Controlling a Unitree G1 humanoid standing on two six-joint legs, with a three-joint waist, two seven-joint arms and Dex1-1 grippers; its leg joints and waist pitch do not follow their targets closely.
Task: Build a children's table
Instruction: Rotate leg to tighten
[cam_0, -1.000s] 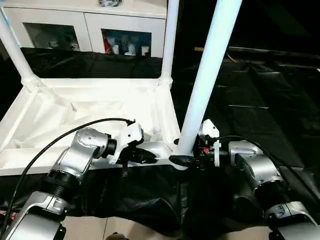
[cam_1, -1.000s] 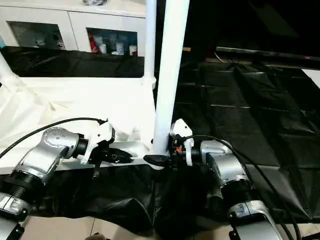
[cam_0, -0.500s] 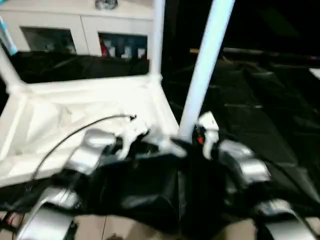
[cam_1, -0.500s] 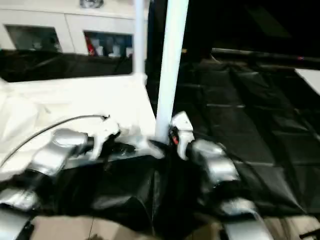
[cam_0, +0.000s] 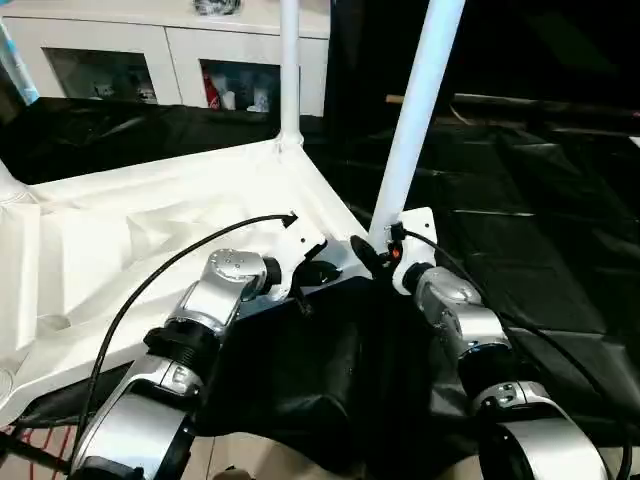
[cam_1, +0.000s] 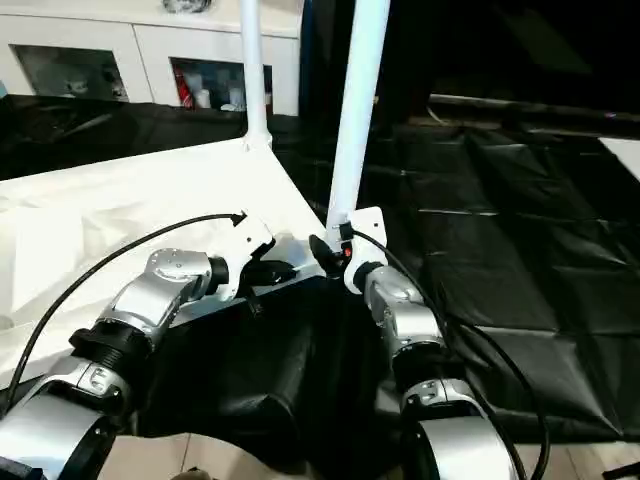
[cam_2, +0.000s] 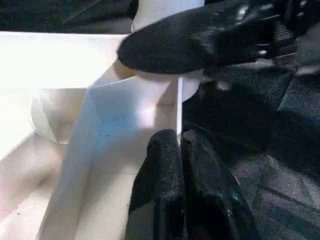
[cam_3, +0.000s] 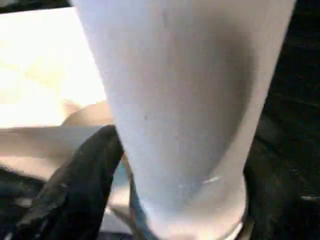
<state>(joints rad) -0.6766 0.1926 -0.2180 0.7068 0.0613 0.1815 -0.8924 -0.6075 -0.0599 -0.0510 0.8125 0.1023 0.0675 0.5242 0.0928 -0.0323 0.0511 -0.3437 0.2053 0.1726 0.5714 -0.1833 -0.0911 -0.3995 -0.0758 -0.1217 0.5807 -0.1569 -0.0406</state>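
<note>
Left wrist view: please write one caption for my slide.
Shut left hand pinching the tabletop rim below a leg base.

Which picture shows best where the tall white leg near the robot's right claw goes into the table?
The left wrist view: the round white plastic leg sits in the corner socket, close up. The right wrist view shows its base without the socket. Both eye views show only part of its length, with the joint behind the right claw.

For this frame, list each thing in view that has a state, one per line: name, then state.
Table top: upside down on the black sheet, ribbed underside up.
Near leg: upright in the corner nearest the grippers.
Far leg: upright in its corner.
Left gripper: shut on the table top's rim.
Right gripper: fingers around the near leg's base.
Cabinet: glass doors closed.
</note>
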